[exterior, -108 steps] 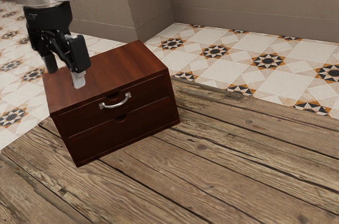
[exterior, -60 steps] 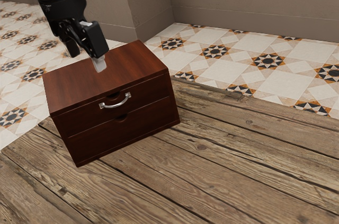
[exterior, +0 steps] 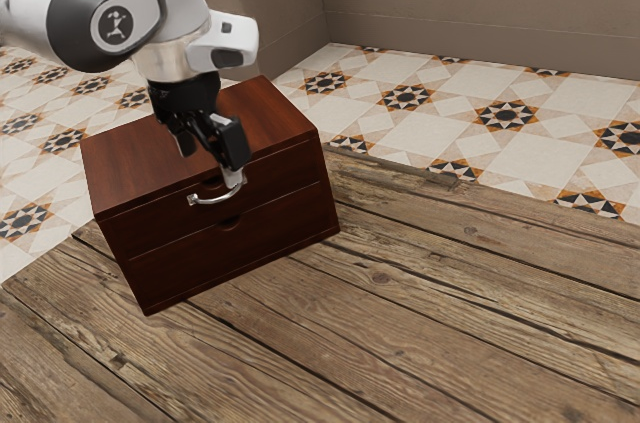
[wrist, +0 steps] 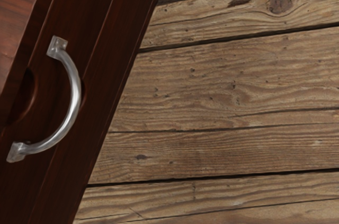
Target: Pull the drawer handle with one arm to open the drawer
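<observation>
Exterior view: the black two-finger gripper (exterior: 213, 163), fingers apart, hung over the dark red-brown wooden two-drawer cabinet (exterior: 130, 163). One fingertip covered an end of the curved silver metal handle (exterior: 210, 198) just beneath it. Whether they touched was unclear. The upper drawer (exterior: 275, 173) below the gripper sat flush, its inside hidden.

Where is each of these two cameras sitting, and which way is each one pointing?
Exterior view: beside the arm, raised, looking down at the two-drawer cabinet; the arm and gripper show.
Wrist view: on the hand, looking along the cabinet's front at the drawer handle and plank floor.
Shared: the drawer handle, cabinet front and plank floor.
</observation>
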Motion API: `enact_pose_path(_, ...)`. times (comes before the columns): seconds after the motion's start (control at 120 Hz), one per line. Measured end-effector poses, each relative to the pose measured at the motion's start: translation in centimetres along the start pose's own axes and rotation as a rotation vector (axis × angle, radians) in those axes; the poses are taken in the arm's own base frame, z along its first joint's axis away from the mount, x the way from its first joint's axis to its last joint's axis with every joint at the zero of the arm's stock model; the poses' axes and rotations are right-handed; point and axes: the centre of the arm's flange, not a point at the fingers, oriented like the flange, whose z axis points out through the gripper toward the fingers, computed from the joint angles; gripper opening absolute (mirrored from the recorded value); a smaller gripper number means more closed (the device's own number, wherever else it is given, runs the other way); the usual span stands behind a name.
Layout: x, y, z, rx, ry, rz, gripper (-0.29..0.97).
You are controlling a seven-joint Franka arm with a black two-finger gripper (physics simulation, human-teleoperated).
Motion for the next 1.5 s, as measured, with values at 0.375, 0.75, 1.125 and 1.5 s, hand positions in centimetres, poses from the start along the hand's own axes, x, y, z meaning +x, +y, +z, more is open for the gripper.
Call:
enact_pose_path(0.375,0.8,1.9,4.6,0.065,0.068,0.07,0.68)
enact_pose_path(0.75,1.2,1.5,8.1,0.143,0.13,0.122,0.68)
enact_pose_path(1.125,1.3,1.3,10.0,0.193,0.147,0.176,0.68)
enact_pose_path(1.5,1.9,0.9,11.6,0.209,0.149,0.196,0.68)
